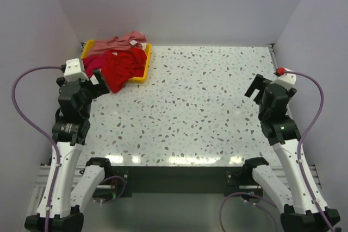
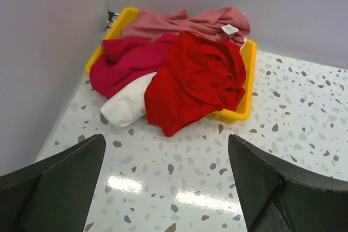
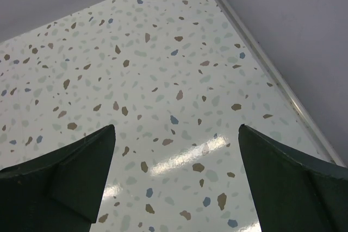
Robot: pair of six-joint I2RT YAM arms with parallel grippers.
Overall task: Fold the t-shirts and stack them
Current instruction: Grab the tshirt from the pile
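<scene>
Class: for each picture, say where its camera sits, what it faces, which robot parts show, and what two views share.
Top external: high at the near edge, looking down on the table; both arms show.
Left wrist: on the left arm, facing the tray of t-shirts; open left gripper shows.
Right wrist: on the right arm, facing the table; open right gripper shows.
Shared: top and left wrist show the tray.

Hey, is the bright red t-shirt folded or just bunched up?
Bunched up. The red t-shirt lies wrinkled in a heap, spilling over the near rim of the yellow tray onto the table.
</scene>
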